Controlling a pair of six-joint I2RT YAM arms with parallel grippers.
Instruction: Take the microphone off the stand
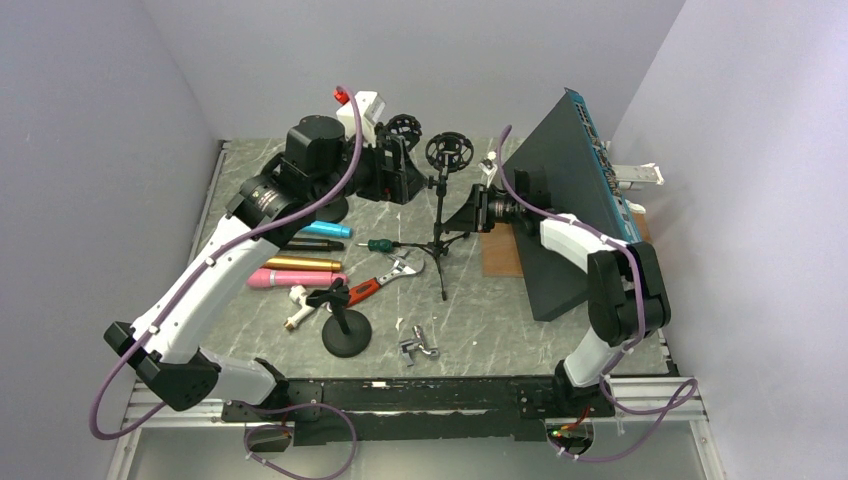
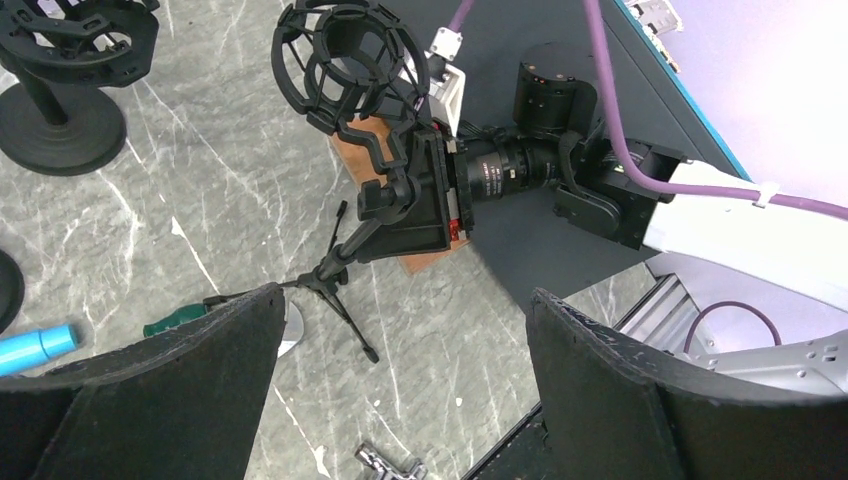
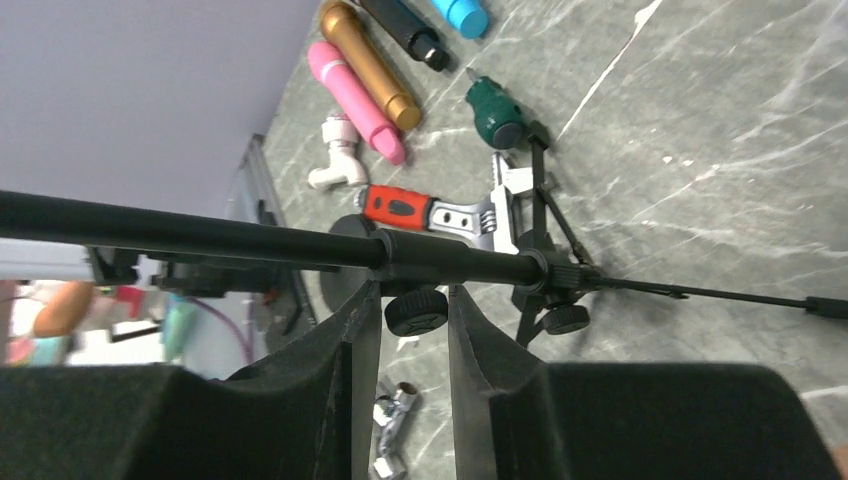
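Note:
A black tripod stand (image 1: 440, 215) stands mid-table with a round shock mount (image 1: 447, 150) on top; in the left wrist view the mount (image 2: 345, 60) looks empty. Several microphones lie on the table at the left: blue (image 1: 325, 229), gold (image 1: 300, 263) and pink (image 1: 295, 279). My right gripper (image 1: 470, 212) is shut on the stand's pole (image 3: 200, 235), with its fingers either side of the clamp knob (image 3: 415, 310). My left gripper (image 2: 405, 330) is open and empty, held above the table to the left of the mount.
A second shock mount on a round base (image 1: 404, 130) stands at the back. A small clip stand (image 1: 347, 335), a red-handled wrench (image 1: 385, 280), a green screwdriver (image 1: 380, 244) and a metal fitting (image 1: 420, 345) lie near the tripod. A large dark panel (image 1: 565, 200) leans at the right.

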